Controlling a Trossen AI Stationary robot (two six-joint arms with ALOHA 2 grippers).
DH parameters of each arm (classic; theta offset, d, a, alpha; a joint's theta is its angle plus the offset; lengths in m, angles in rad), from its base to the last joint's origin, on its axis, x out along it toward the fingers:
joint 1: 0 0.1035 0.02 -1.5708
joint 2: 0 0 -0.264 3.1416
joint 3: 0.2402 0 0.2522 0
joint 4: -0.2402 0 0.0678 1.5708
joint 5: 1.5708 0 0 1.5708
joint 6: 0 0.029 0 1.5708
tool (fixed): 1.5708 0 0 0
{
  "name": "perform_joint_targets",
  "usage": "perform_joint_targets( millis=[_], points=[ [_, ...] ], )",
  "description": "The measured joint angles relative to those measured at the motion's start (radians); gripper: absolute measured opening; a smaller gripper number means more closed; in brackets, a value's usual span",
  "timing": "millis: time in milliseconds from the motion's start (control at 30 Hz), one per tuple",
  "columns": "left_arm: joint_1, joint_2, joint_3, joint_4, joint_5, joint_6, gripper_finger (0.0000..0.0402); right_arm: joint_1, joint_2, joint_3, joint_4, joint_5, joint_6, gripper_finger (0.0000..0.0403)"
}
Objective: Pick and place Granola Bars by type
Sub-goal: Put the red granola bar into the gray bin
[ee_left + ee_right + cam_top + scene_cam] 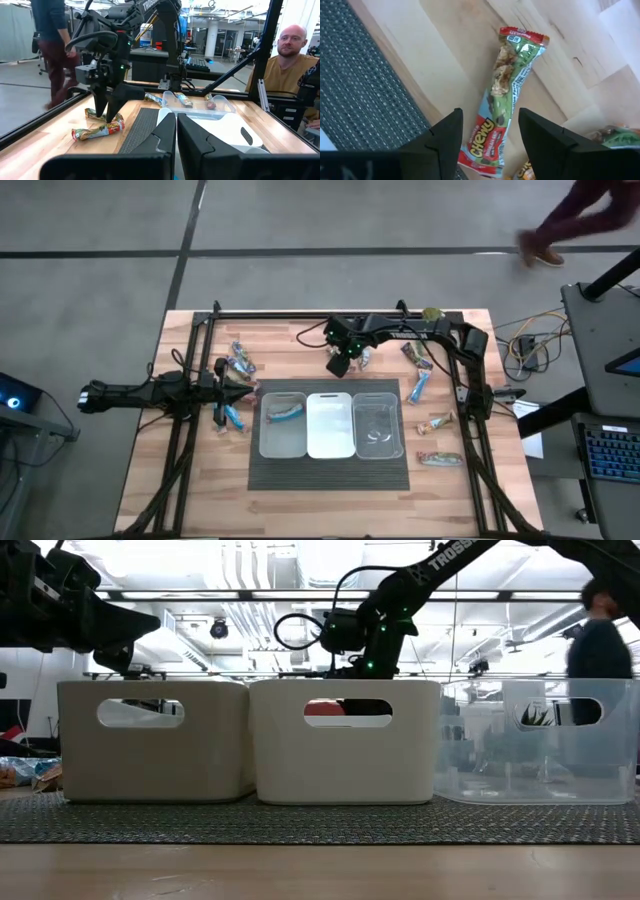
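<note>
My right gripper hangs open, pointing steeply down, over the far side of the table behind the bins. Its fingers straddle one end of a green-and-red granola bar that lies flat on the wood; I see no touch. A second bar lies right beside it. In the left wrist view that gripper stands just above both bars. More granola bars lie at the left and right of the table. One blue bar lies in the left bin. My left gripper waits shut at the left.
Three bins stand in a row on a dark mat: left, white middle, clear right. A black frame rail runs along the far edge. People show beyond the table.
</note>
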Motion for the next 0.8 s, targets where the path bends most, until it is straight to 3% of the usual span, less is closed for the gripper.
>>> perform_joint_targets(
  millis=[800],
  points=[
    [0.000,0.000,0.000,0.000,0.000,0.000,0.0000,-0.001,0.000,-0.047,0.055,0.007,0.062,0.0185]
  ],
)
